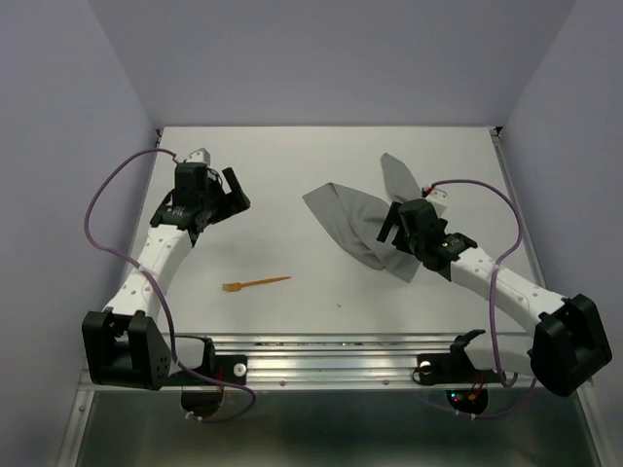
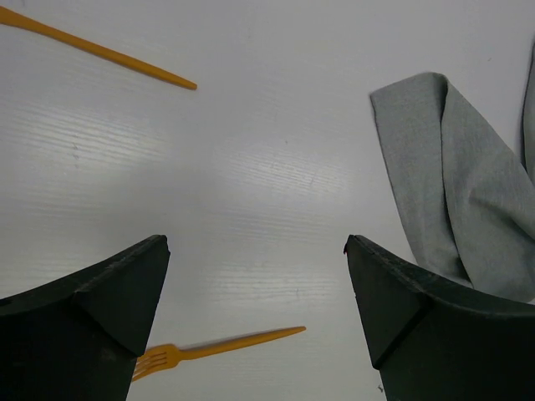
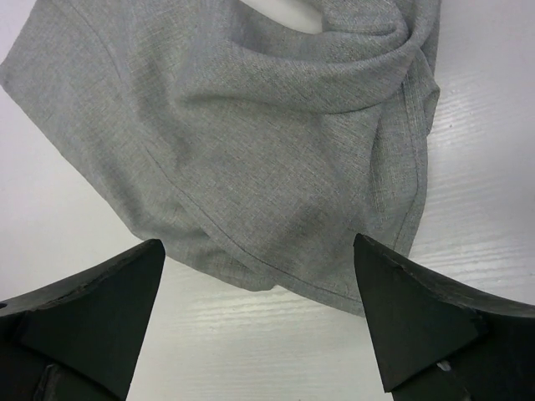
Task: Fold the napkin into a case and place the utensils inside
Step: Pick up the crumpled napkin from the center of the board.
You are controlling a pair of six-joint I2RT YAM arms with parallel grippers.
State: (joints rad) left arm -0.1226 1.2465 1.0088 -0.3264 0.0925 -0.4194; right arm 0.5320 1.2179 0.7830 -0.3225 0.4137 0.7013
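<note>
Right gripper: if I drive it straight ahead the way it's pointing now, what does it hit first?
Most likely the napkin: in the right wrist view the crumpled grey cloth fills the space just ahead of the open right gripper. How far off it lies is hard to judge.

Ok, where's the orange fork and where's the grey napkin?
orange fork (image 1: 256, 283): top view, middle of its handle.
grey napkin (image 1: 343, 209): top view, flat left part of the cloth.
</note>
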